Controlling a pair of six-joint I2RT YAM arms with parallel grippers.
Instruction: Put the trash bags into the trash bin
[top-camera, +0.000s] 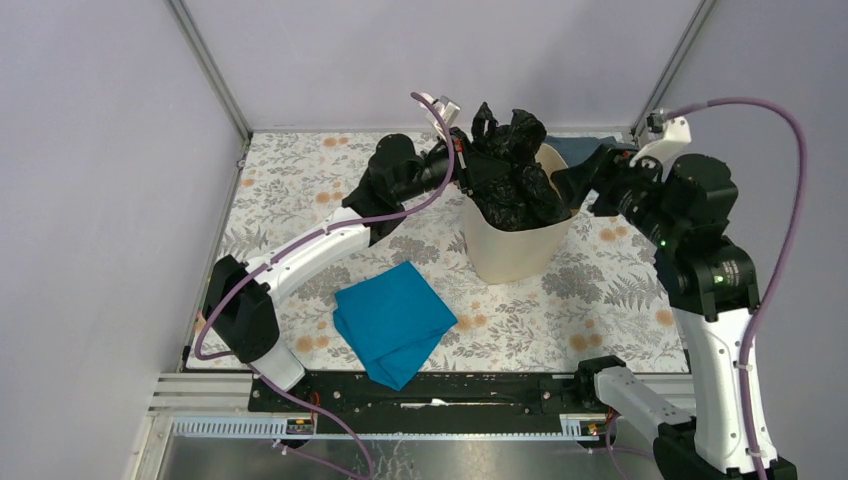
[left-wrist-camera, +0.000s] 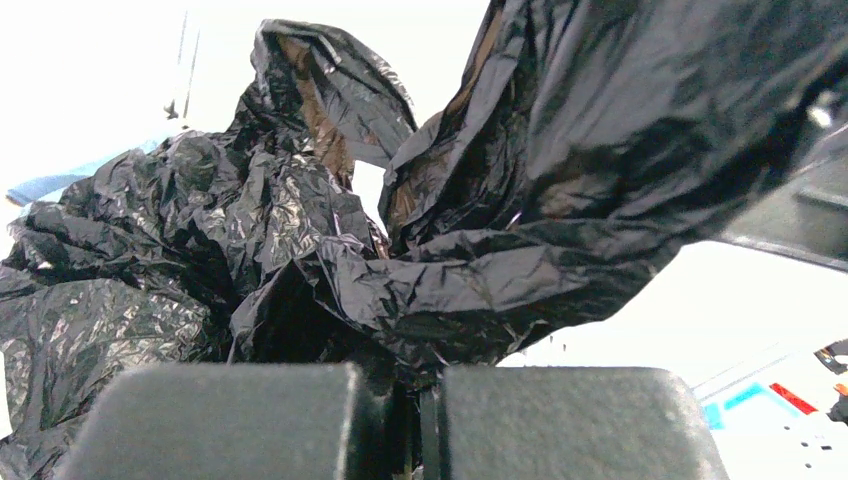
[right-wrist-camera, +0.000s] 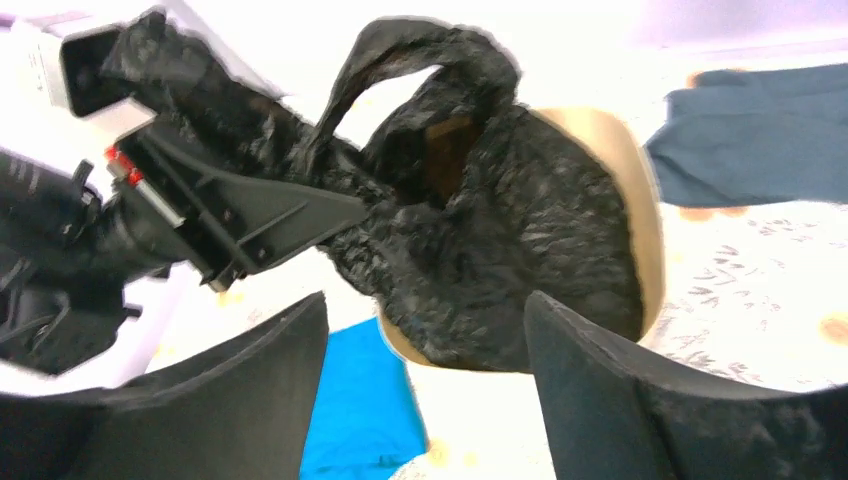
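A blue cloth (top-camera: 392, 320) lies near left, no part of the job. The left gripper (top-camera: 467, 165) is clenched on a fold of the bag (top-camera: 515, 170) at the bin's (top-camera: 510, 250) left rim. Most of the bag sits in the bin, but a crumpled heap stands above the rim. The right gripper (top-camera: 573, 190) hangs at the right rim, fingers spread and empty. I judge the task mostly done: the raised film needs pushing down, then letting go.

There is one crumpled, shiny black plastic film bag (top-camera: 515, 170), one round cream-beige plastic bin (top-camera: 510, 250), one bright blue cloth (top-camera: 393, 320), one grey-blue cloth (top-camera: 578, 150), and two black-and-white robot arms (top-camera: 310, 250) (top-camera: 715, 310).
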